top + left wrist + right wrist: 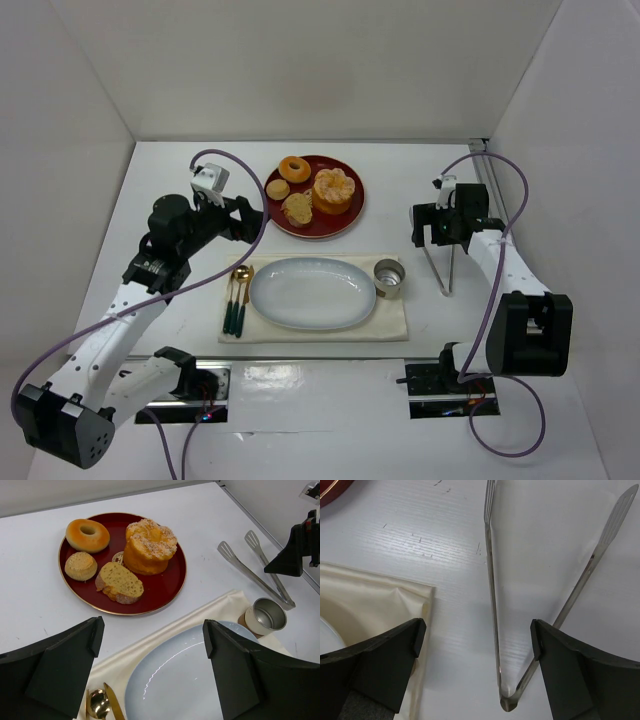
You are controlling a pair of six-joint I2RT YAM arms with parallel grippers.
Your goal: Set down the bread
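Observation:
The bread (334,190) is a large, round, orange-golden pastry with a lobed top, sitting on the right side of a red plate (352,222); it also shows in the left wrist view (149,546). My left gripper (247,214) is open and empty. It hovers left of the red plate, over the bare table beyond a pale blue oval plate (175,680), well short of the bread. My right gripper (428,232) is open and empty, above metal tongs (492,605) that lie on the table between its fingers.
The red plate (176,587) also holds a ring donut (87,535), a small tan bun (80,565) and a bread slice (119,582). The blue plate (313,293) lies on a cream cloth (390,325) with a metal cup (389,278) and gold cutlery (238,290). White walls enclose the table.

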